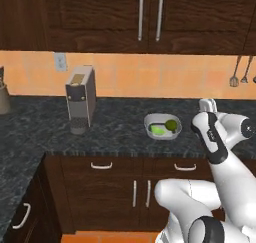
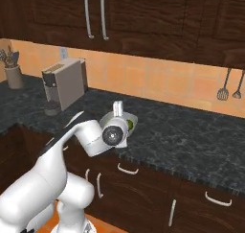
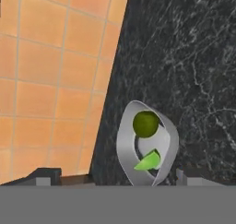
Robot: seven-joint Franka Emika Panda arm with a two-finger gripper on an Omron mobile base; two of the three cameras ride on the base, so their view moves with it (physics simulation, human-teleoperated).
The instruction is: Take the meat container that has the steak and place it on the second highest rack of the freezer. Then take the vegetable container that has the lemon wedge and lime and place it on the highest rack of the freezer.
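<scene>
No readable writing or brand anywhere; claw [image 3: 113, 177] hangs over the dark counter [image 3: 193, 71] w/ jaws spread wide, holding nothing; container [image 3: 146, 144] sits on the counter near the tiled wall — lime [image 3: 145, 123] and green wedge [image 3: 148, 161] inside.

Coffee machine [image 1: 80, 99] on dark counter [image 1: 120, 129] — utensil crock [image 2: 14, 74]

I count one white oval container [image 1: 162, 125], one round green lime [image 3: 145, 124], one bright-green wedge [image 3: 148, 161], two hanging utensils [image 1: 234, 80].
</scene>
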